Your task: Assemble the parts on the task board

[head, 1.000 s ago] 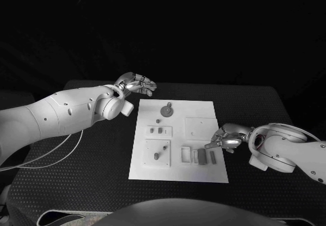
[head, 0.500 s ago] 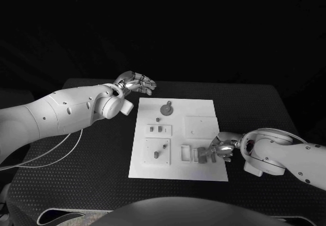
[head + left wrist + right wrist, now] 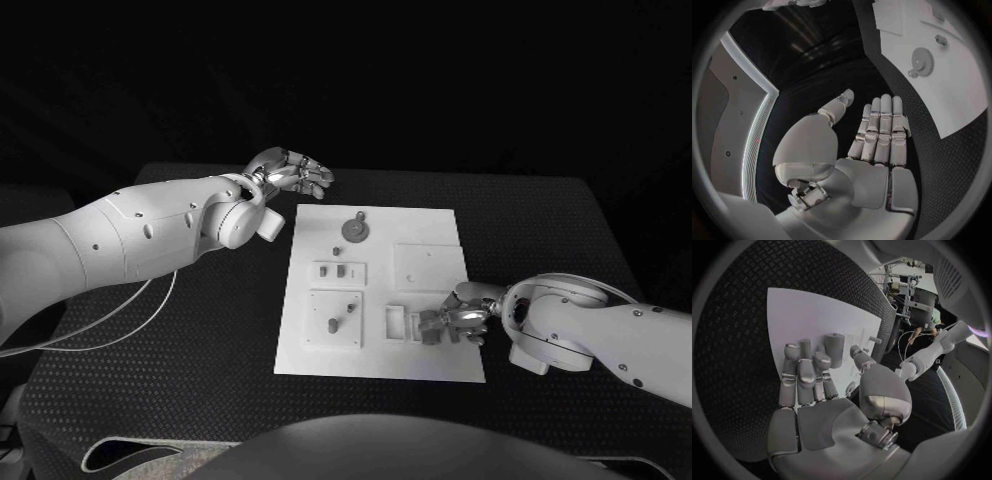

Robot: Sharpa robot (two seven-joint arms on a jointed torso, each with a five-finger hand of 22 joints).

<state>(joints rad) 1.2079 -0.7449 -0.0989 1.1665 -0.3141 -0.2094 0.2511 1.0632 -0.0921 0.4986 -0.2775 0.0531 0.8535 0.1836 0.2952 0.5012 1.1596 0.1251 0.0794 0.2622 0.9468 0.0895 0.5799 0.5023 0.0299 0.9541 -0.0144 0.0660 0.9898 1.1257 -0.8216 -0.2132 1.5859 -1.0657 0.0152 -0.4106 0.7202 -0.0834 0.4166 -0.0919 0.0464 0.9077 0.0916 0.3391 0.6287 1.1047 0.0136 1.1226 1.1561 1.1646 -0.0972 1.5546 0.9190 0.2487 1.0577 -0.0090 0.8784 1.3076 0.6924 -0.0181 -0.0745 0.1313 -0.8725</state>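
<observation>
Two hands differ: the left hand (image 3: 293,172) hovers released beyond the board's (image 3: 433,228) far corner, fingers straight in its wrist view. Right hand's (image 3: 459,315) fingers (image 3: 802,371) are still open around a part (image 3: 834,349) over the board's near right side, above the black surface (image 3: 173,390).

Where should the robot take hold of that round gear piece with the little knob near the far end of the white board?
Probably by the small knob at the rim of the gear. The disc lies flat on the task board, so coming from straight above looks best.
</observation>
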